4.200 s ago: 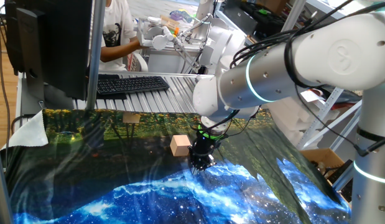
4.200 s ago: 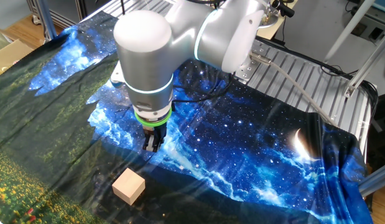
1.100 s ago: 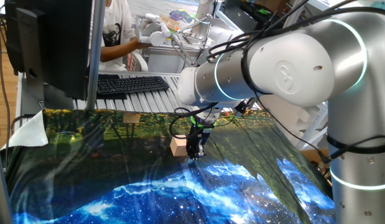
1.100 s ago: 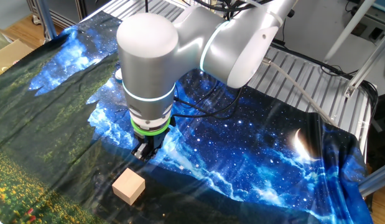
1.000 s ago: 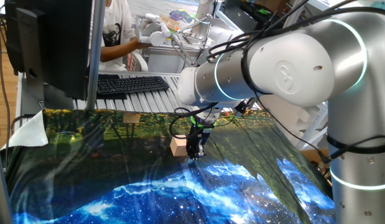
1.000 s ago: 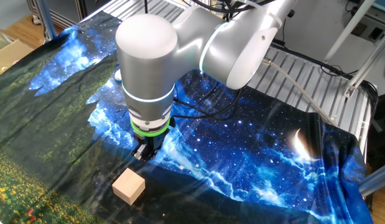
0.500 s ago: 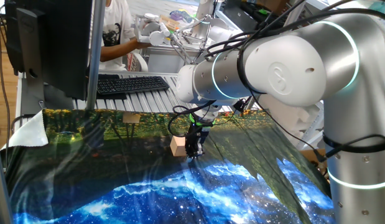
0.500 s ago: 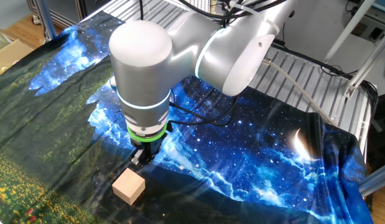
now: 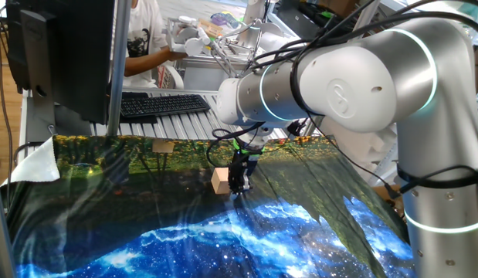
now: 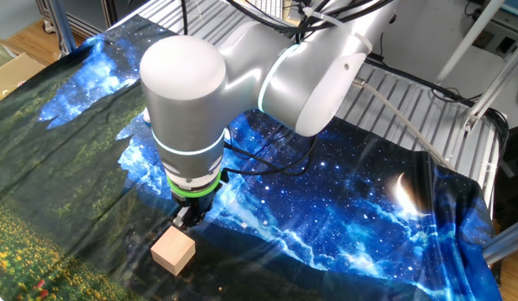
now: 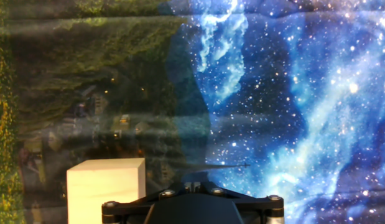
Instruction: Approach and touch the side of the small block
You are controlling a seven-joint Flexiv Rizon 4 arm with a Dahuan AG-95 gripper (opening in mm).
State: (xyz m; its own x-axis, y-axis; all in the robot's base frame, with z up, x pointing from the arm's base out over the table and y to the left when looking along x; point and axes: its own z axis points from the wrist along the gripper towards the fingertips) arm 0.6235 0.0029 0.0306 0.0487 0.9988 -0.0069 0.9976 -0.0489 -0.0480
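your gripper (image 10: 186, 219) hangs low over the cloth (image 10: 342, 201), and its black tip looks drawn together to a narrow point in both fixed views; the hand view shows only the black base of the tool, so you cannot tell for certain how the jaws stand.

the small block (image 10: 173, 251) sits right beside the jaws, to their left in the hand view (image 11: 106, 188), with one pale flat side turned toward them. from one fixed view (image 9: 221, 181) tip and block overlap; whether they already touch cannot be told.

judge the block as light, stiff and plain wood: it will likely slide on the smooth printed cloth under any real push, since nothing backs it. you need no hold on it; aim the tip at the middle of that near face, low enough not to tip it, and ease in gently.

beyond the jaws the cloth lies open on every side. a flatter tan piece (image 9: 163, 146) rests well off toward the far edge, and a keyboard (image 9: 163, 103) beyond that. the cloth's edges are well away from the tip.
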